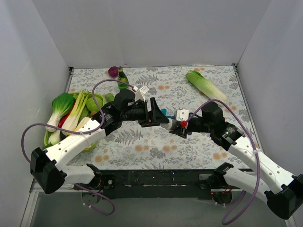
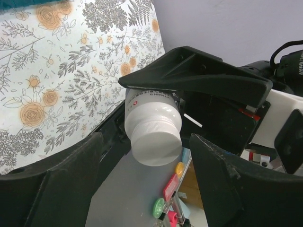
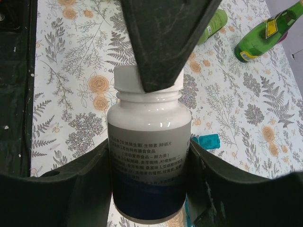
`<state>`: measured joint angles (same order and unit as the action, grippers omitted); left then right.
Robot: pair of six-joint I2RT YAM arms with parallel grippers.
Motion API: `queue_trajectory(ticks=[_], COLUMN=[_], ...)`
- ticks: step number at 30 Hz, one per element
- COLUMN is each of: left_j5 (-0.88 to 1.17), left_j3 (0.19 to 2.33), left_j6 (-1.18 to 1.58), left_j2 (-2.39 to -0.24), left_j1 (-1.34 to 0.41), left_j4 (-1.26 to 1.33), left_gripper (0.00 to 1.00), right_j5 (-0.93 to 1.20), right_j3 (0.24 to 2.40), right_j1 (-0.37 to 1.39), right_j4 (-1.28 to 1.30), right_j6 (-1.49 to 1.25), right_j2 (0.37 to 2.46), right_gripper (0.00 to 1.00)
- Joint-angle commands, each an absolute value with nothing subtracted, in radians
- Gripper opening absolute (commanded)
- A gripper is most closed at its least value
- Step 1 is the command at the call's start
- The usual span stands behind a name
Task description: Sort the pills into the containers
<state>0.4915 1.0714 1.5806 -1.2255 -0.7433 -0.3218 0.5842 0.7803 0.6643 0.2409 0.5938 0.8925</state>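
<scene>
Floral bench [image 1: 142, 142], arms meet mid-span. Right tool [image 1: 179, 124] clamped on white pill bottle [image 3: 147, 156]; left tool [image 2: 147, 161] apart, straddling the cap [image 2: 156, 146]. Teal pill box [image 3: 206, 141] on the bench beside the bottle. Centre on cap, close squarely, twist slowly.

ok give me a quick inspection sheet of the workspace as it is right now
surface: floral cloth lying flat on the table
job's things: white pill bottle, cap on, held above the cloth; teal pill box mostly hidden under it; no loose pills seen
clutter: green bottle, purple round item, bok choy among greens at the left, long leafy vegetable
grippers: right gripper shut on the bottle's body; left gripper open, its fingers either side of the cap
cables: purple cables looping off both arms
surroundings: grey walls on three sides
</scene>
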Motion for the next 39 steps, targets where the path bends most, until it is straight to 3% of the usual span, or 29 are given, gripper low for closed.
queue_trajectory(ticks=[1,9,16,27,33,34,39], left_j5=[0.427,0.451,0.587,0.871,0.922,0.925,0.921], left_j3=[1.118,1.112,1.036,1.031,1.137,1.141,1.126], left_j6=[1.583,1.568,1.461,1.129,0.965,0.977,1.087], left_j2=[-1.223,-1.239,-1.210,-1.196,-1.284,-1.284,-1.232], left_j1=[-0.770,-0.775,-0.775,-0.773,-0.752,-0.738,-0.628], left_j4=[-0.367,-0.354,-0.227,-0.109,-0.271,-0.268,-0.193], left_gripper=[0.71,0.43,0.25,0.21,0.25,0.29,0.72], right_j5=[0.575,0.595,0.742,1.008,1.072,1.075,1.060], right_j3=[0.804,0.802,0.793,0.667,0.578,0.574,0.587], right_j1=[0.670,0.670,0.655,0.600,0.577,0.575,0.561], right_j4=[0.216,0.215,0.170,-0.158,-0.379,-0.391,-0.310], right_j6=[0.575,0.542,0.352,-0.170,-0.419,-0.428,-0.338], right_j2=[0.896,0.907,0.928,0.963,0.969,0.966,0.951], right_gripper=[0.01,0.01,0.01,0.01,0.01,0.01,0.01])
